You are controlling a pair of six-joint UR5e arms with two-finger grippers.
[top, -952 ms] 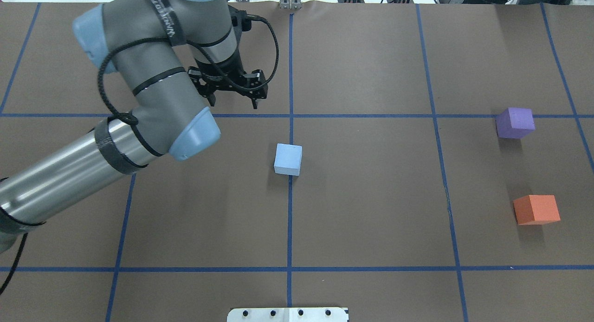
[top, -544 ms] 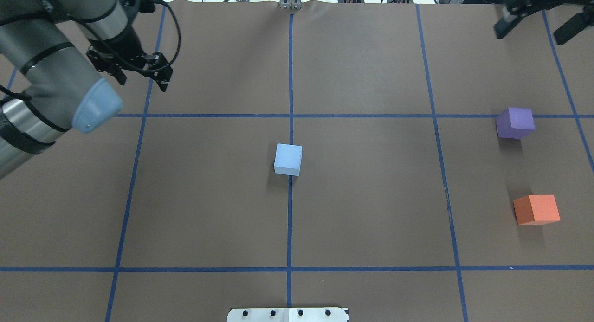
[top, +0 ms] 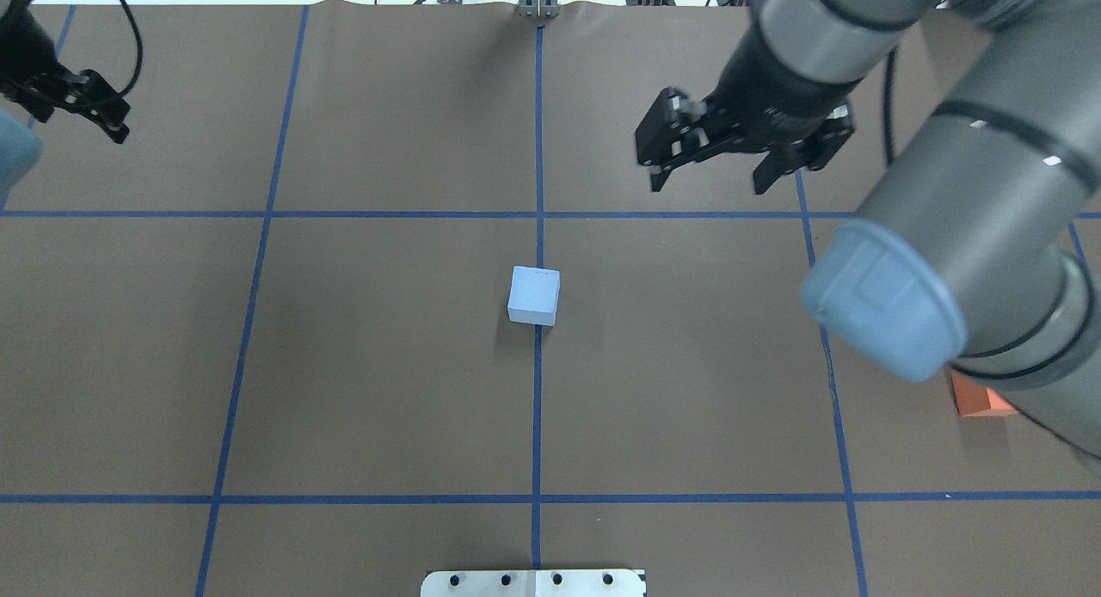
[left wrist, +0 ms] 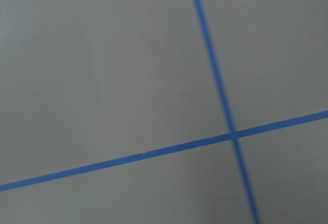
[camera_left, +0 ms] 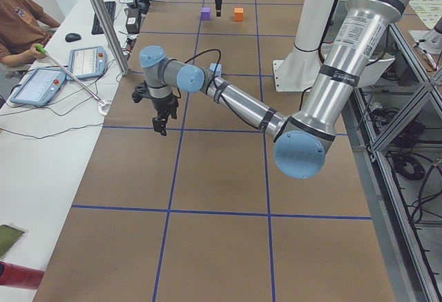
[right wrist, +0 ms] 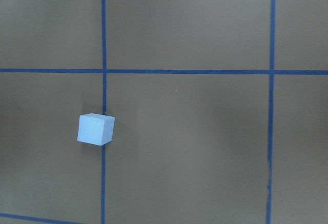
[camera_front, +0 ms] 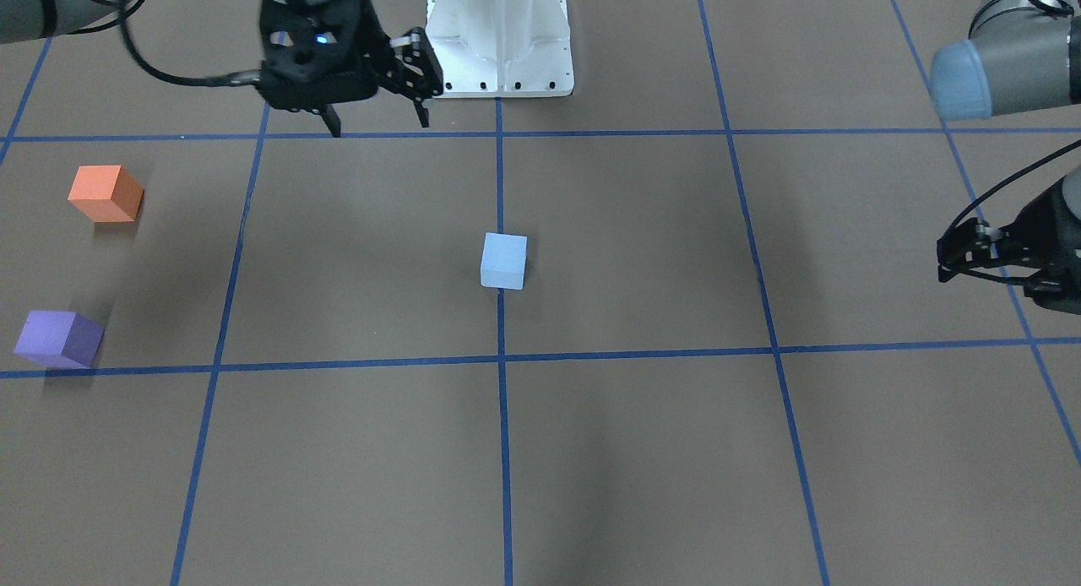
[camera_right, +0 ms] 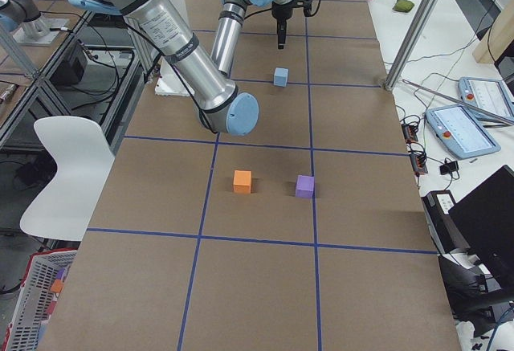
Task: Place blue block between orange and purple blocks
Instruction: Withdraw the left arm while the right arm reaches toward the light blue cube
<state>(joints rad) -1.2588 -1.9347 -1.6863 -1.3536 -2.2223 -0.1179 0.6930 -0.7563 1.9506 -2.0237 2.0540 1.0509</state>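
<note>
The light blue block (top: 533,296) sits at the table's middle on a tape line, also in the front view (camera_front: 503,261) and the right wrist view (right wrist: 96,129). The orange block (camera_front: 105,193) and purple block (camera_front: 59,339) stand apart on the robot's right side with a gap between them. In the overhead view only a sliver of the orange block (top: 976,401) shows and my right arm hides the purple one. My right gripper (top: 710,184) is open and empty, above the table a little to the right of the blue block. My left gripper (top: 82,124) is open and empty at the far left edge.
The brown table is crossed by a grid of blue tape lines (top: 538,499). The white robot base plate (camera_front: 498,37) is at the robot's edge. My right arm's elbow (top: 886,313) hangs over the right half. An operators' desk with tablets (camera_left: 55,74) stands beyond the far edge.
My left arm has swung from near the table's middle to the far left edge. My right arm has come in from the far right corner and now covers the purple block overhead.
</note>
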